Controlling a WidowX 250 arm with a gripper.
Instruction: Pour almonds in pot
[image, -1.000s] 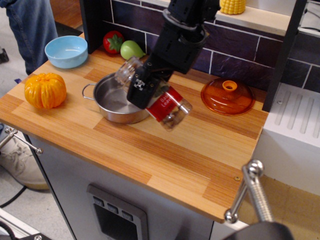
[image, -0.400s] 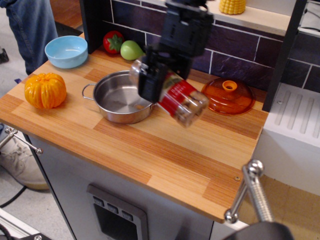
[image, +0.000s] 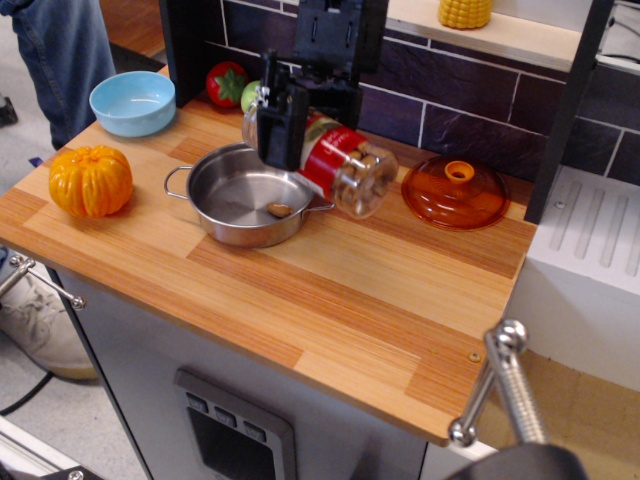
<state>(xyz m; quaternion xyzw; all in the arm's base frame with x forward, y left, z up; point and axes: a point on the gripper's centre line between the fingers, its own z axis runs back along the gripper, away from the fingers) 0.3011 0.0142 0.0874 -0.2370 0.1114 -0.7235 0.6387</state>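
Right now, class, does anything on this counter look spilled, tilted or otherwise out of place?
The jar in the claw lies nearly on its side above the pot's right rim. Only one almond-like piece sits inside the pot; most almonds remain in the jar. Nothing has spilled onto the counter.

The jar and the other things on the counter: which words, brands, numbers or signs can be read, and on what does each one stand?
Jar, held tilted by the claw above the pot: its red-and-white label carries print, but it is too blurred to read.
Pumpkin, bowl, lid, pot: no text visible.
Nothing in this view can be quoted.
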